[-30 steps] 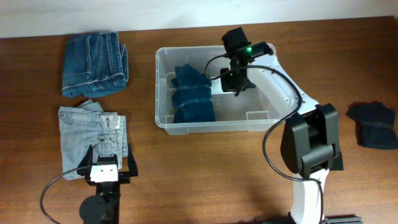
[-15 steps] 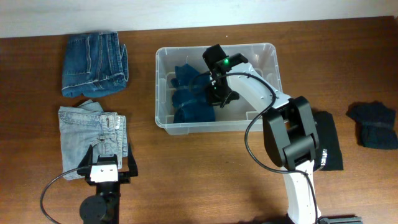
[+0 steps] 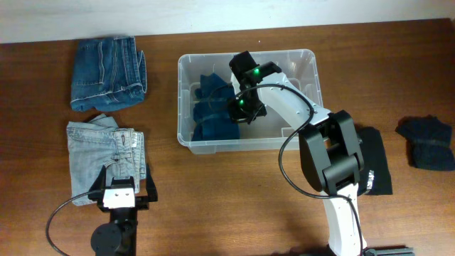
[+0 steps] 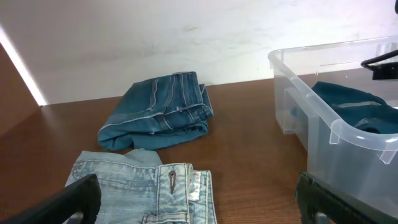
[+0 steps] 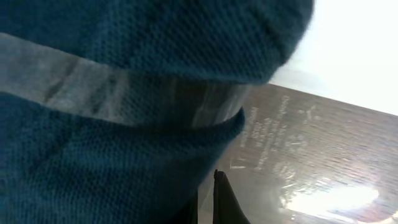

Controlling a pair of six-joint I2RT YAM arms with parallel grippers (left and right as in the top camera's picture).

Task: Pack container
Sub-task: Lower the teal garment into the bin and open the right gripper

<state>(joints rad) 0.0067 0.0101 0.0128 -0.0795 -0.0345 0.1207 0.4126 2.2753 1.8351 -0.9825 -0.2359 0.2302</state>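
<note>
faint print (image 5: 264,127) on the container (image 5: 311,162) bottom, unreadable.

Clear rectangular container (image 3: 180,99) (open-topped), upright

Left gripper (image 3: 126,182) is parked at the lower left of the overhead frame, jaws fully spread. Right arm (image 3: 340,160) extends to upper centre, with the right gripper (image 3: 240,108) closed and angled downward.
</note>
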